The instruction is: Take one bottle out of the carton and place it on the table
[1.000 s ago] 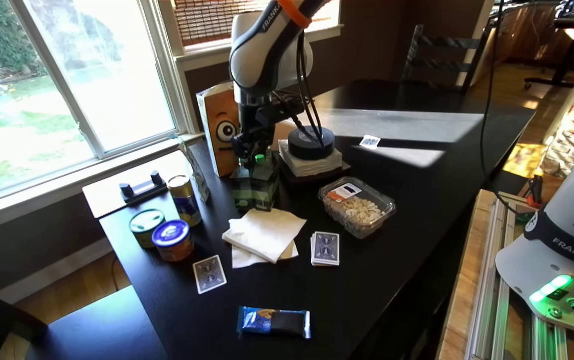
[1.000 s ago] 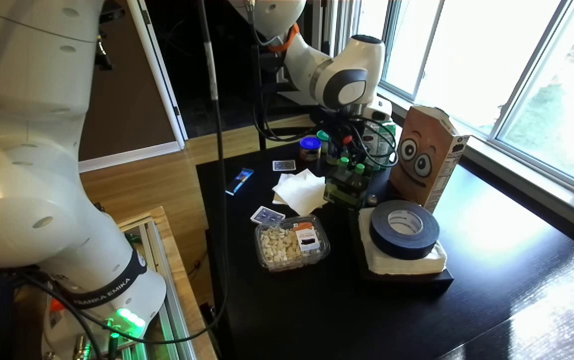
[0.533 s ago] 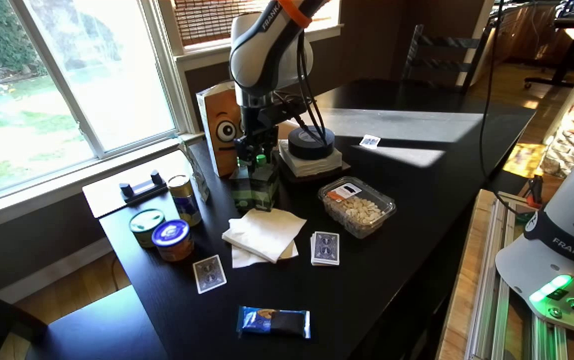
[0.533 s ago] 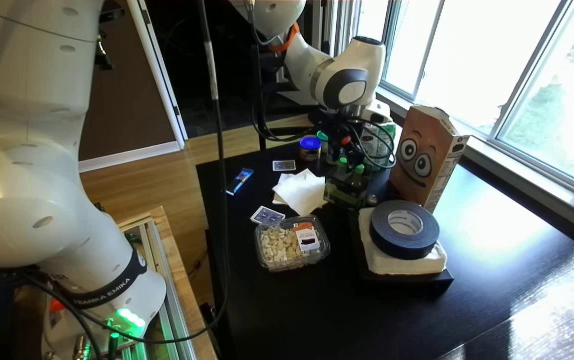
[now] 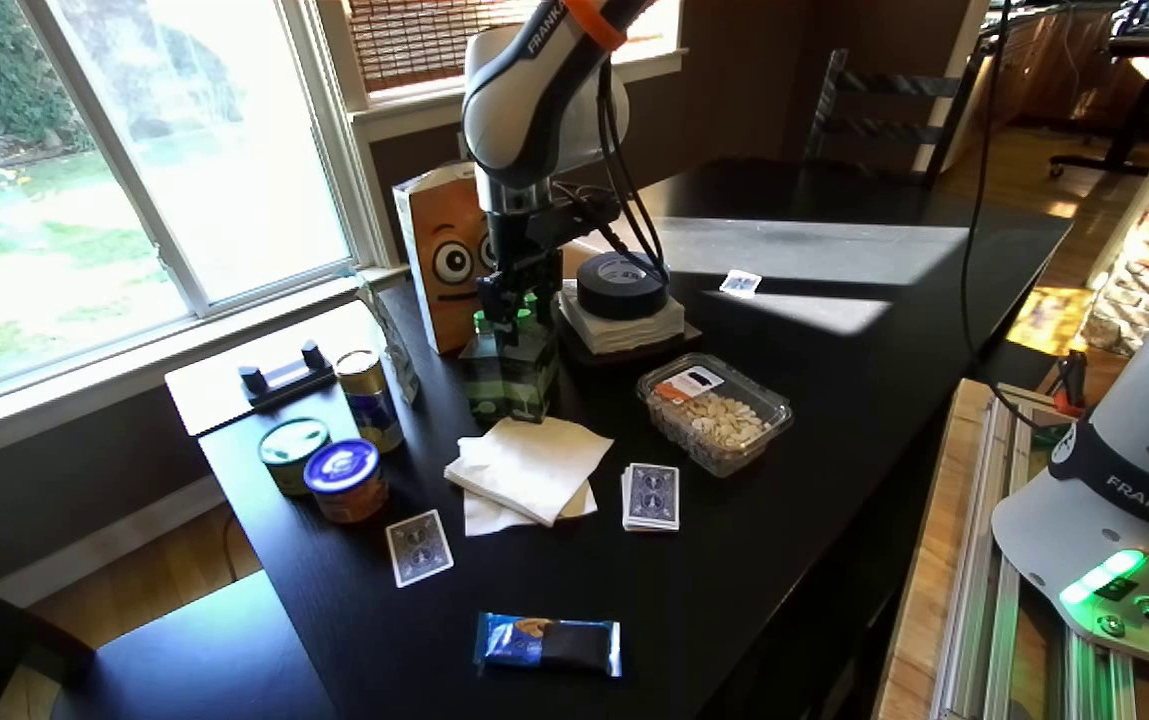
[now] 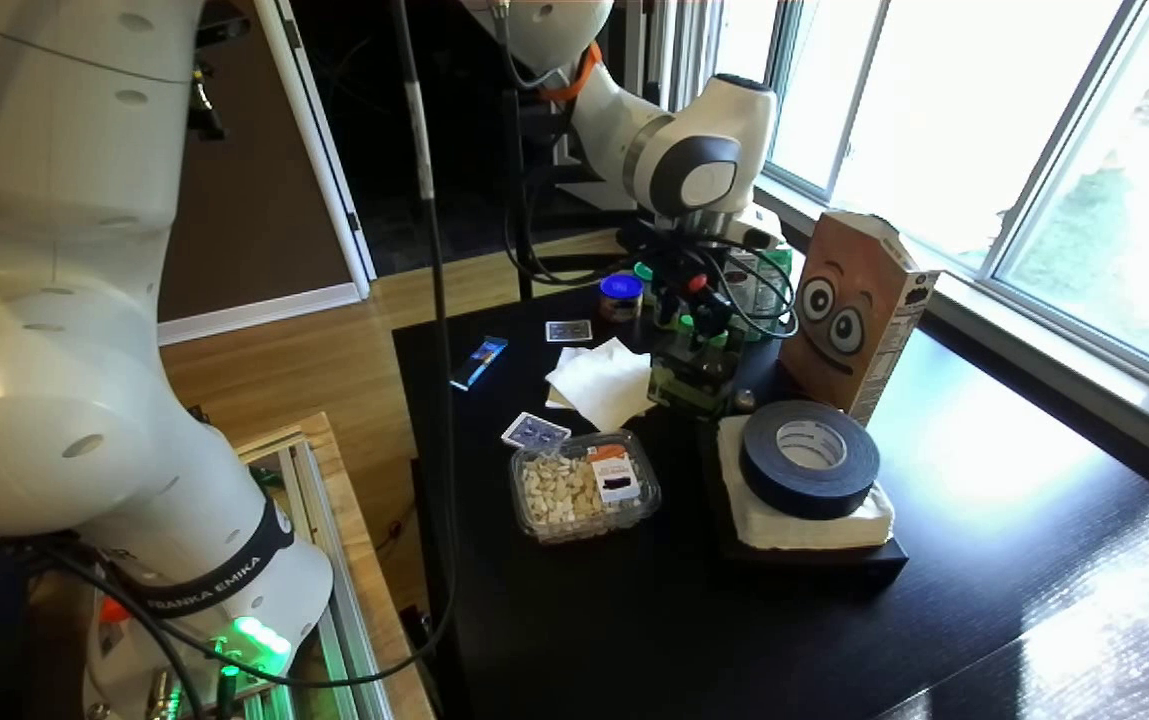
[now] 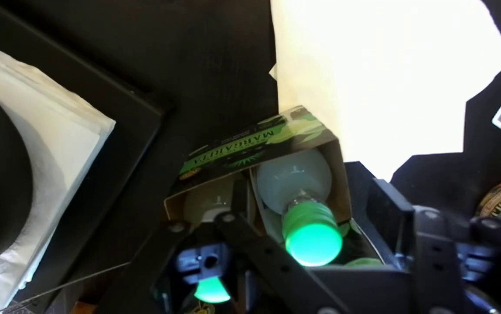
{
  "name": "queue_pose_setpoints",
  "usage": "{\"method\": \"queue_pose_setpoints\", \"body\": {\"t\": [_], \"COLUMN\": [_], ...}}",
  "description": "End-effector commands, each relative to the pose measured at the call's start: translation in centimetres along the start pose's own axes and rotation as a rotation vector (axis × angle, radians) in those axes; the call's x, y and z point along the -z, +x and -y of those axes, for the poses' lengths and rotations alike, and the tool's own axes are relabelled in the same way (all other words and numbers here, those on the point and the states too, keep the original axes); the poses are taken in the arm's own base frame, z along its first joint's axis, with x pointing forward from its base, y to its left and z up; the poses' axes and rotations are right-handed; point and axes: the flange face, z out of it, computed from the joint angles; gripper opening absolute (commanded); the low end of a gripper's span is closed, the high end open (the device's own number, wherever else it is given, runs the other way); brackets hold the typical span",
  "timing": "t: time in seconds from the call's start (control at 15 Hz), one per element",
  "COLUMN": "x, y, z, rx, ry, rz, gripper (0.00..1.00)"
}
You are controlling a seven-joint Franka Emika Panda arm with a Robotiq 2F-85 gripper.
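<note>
The dark green carton (image 5: 509, 385) stands upright on the black table (image 5: 774, 540). It also shows in an exterior view (image 6: 689, 388) and in the wrist view (image 7: 254, 146). Several green-capped bottles stand in it. In the wrist view one bottle (image 7: 294, 179) stands in its compartment, its green cap toward the camera. My gripper (image 7: 315, 196) is open above the carton, one finger on each side of this bottle with gaps between. The left finger overlaps the neighbouring compartment; the right finger is outside the carton's edge. In both exterior views the gripper (image 5: 512, 325) (image 6: 702, 318) partly hides the caps.
A taller brown box (image 6: 849, 310) stands close behind the carton. A tape roll (image 6: 812, 458) lies on stacked napkins beside it. White napkins (image 5: 534, 465), a nut container (image 5: 714, 412), cards (image 5: 652, 497), a blue-lidded jar (image 5: 346, 480) and a blue bar (image 5: 549, 645) lie around.
My gripper has shifted slightly to the right in an exterior view, over the carton, and is now closer among the caps. The carton and other objects have not moved.
</note>
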Motion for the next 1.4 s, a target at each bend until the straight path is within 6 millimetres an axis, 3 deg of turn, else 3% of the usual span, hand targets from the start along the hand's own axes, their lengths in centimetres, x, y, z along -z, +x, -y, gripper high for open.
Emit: {"method": "queue_pose_setpoints", "body": {"t": [0.0,0.2,0.33,0.4,0.53,0.67,0.87,1.33], "x": [0.3,0.3,0.5,0.5,0.6,1.2,3.9,13.9], "y": [0.2,0.3,0.3,0.3,0.3,-0.2,-1.8,-5.2], "z": [-0.1,0.0,0.0,0.1,0.1,0.3,1.7,8.3], "rx": [0.025,0.025,0.027,0.03,0.028,0.007,0.014,0.095], "ry": [-0.002,-0.003,0.002,0.004,-0.004,-0.022,-0.007,-0.083], "rz": [-0.012,-0.026,-0.04,-0.047,-0.054,-0.055,-0.079,-0.237], "gripper": [0.54,0.43,0.19,0.18,0.05,0.07,0.07,0.07]}}
